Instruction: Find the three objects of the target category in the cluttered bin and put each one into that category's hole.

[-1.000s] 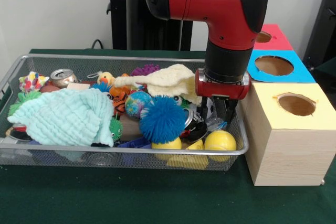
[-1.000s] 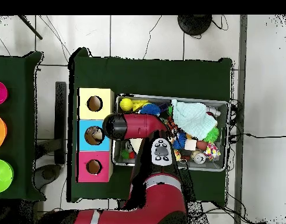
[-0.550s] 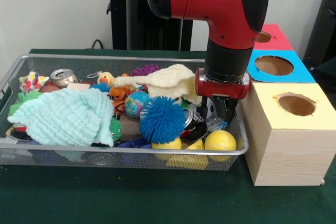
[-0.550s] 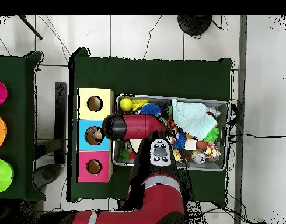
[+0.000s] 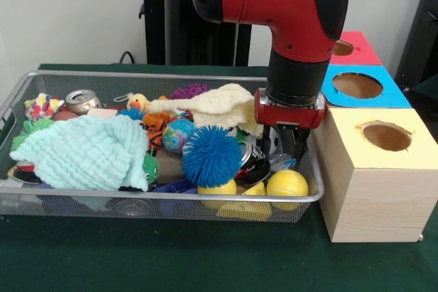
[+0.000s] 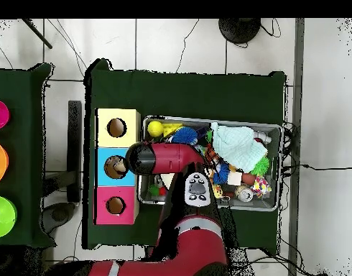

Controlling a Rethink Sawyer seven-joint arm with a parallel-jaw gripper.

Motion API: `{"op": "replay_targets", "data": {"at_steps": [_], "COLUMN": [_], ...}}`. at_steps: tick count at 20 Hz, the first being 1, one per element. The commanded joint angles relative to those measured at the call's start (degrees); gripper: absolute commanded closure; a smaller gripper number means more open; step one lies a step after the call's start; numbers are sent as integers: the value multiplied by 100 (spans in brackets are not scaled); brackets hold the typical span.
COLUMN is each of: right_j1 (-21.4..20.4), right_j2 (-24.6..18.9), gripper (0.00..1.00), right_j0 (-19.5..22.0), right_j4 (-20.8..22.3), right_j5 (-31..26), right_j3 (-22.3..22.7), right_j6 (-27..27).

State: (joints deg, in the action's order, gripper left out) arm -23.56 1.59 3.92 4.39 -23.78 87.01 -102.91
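Red arm (image 5: 294,25), tool (image 5: 286,152) inside bin (image 5: 164,200)

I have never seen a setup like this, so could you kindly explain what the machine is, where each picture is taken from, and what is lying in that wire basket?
The machine is a red and black robot arm whose grasping end, the tool, hangs low in the silver wire mesh basket. The tool is open, but whether it is holding anything cannot be told.

One picture faces the robot across the green table. The other looks straight down from above, with the robot's base at the bottom.

The basket holds clutter: a mint green knitted cloth, a fuzzy blue ball, a smooth yellow ball, a cream knitted cloth and a silver drink can.

Beside the basket stand three wooden boxes with round holes, topped yellow, blue and pink.
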Motion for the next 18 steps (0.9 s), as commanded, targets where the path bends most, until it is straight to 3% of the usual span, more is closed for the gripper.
{"op": "replay_targets", "data": {"at_steps": [1, 2, 6, 18], "right_j1": [815, 801, 717, 455], "right_j2": [-324, -324, -129, -216], "gripper": [0, 100, 100, 100], "right_j0": [114, 124, -2, 70], "right_j4": [24, 7, -60, -93], "right_j5": [1263, 1322, 1226, 975], "right_j3": [119, 167, 201, 310], "right_j6": [-1054, -1097, -1264, -1079]}}
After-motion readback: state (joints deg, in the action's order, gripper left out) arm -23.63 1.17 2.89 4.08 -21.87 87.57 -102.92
